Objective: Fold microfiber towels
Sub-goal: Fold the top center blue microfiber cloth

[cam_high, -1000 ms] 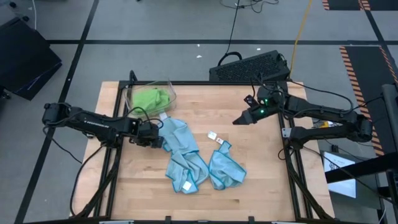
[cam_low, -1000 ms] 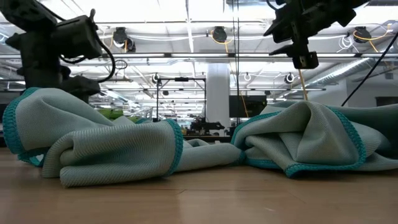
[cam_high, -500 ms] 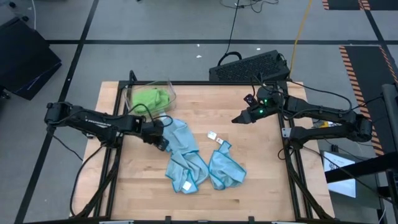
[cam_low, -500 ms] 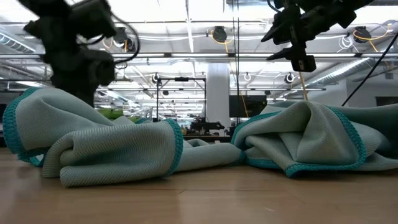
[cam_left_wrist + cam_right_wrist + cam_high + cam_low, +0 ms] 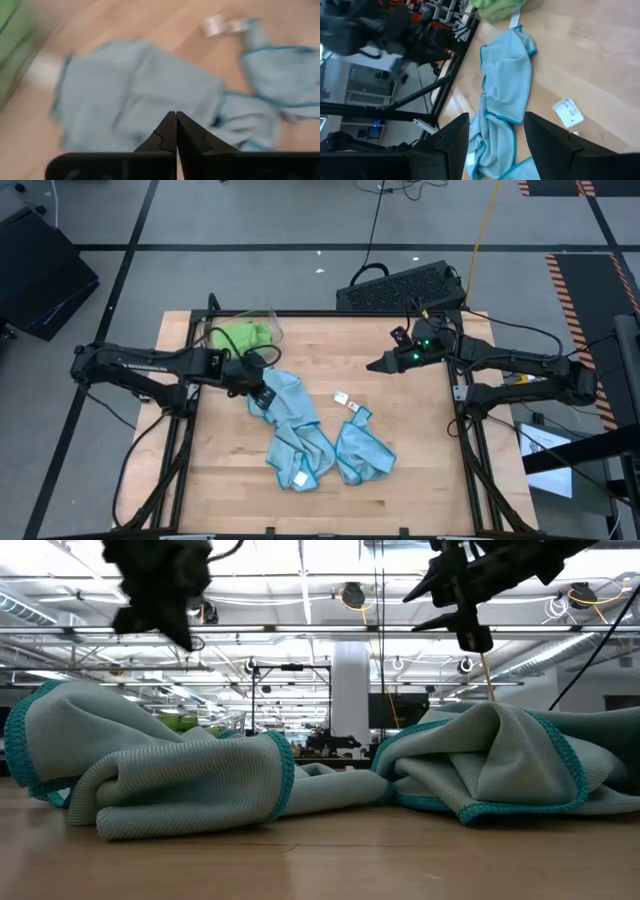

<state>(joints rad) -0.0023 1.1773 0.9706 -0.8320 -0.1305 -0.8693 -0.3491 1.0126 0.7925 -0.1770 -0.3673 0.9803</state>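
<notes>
A long, crumpled light blue towel (image 5: 290,420) lies on the wooden table, left of the middle, and also shows in the left wrist view (image 5: 140,95). A second light blue towel (image 5: 362,450) lies bunched to its right, with white tags (image 5: 343,398) beside it. Green towels (image 5: 240,335) sit in the clear bin. My left gripper (image 5: 262,395) (image 5: 176,120) hangs shut above the long towel's left edge, with nothing between its fingers. My right gripper (image 5: 375,365) (image 5: 492,145) is open in the air over the far right of the table.
The clear plastic bin (image 5: 270,320) stands at the far left corner. A black case (image 5: 400,285) lies beyond the table's far edge. Black frame rails (image 5: 185,440) run along both table sides. Bare wood (image 5: 330,505) shows at the near edge.
My left gripper has risen from beside the long towel's left edge to well above it, drifting slightly toward the table's right and rolling as it rose. Both blue towels lie where they were.
</notes>
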